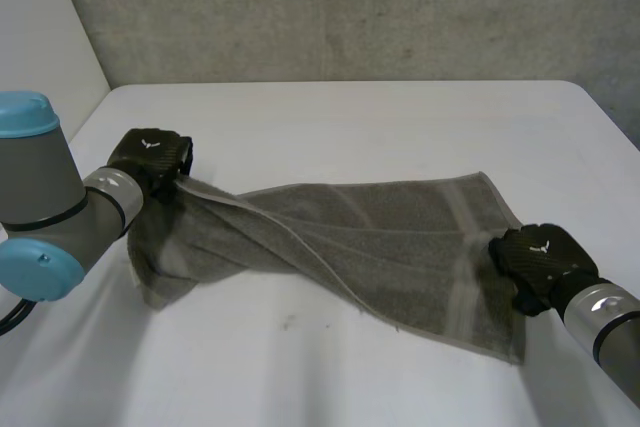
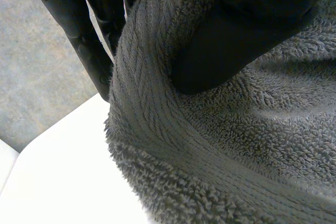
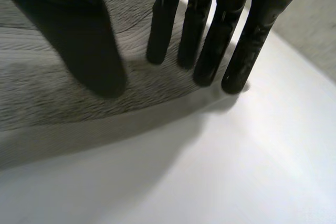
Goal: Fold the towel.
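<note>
- The left arm (image 1: 50, 202), with grey joints and light-blue caps, reaches in over the white table (image 1: 350, 117).
- The black left hand (image 1: 150, 157) sits at the left end of the grey terry towel (image 1: 380, 237). In the head view it holds that end raised off the table, and a bunch of cloth hangs below it.
- The left wrist view shows the grip that the head view hides. The thumb (image 2: 226, 40) presses onto the looped pile of the towel (image 2: 236, 156), the fingers (image 2: 79, 35) lie behind the cloth, and the towel's hem is pinched between them. The bare table (image 2: 63, 171) lies below.
- From the raised end a fold runs diagonally across the towel. The right part lies flat on the table, and a plain woven band crosses it near the right short edge.
- The black right hand (image 1: 540, 257) is at the middle of that right short edge.
- The right wrist view shows this hand partly open. Its straight fingers (image 3: 210, 51) have their tips down at the hem of the towel (image 3: 47, 93), and the outermost touches down where cloth meets table (image 3: 210, 171). The thumb (image 3: 89, 51) is set apart over the pile, so the hand clasps nothing.
- In the head view the back of each hand carries a small white emblem, too small to read.
- A grey concrete wall (image 1: 350, 7) stands behind the table.
</note>
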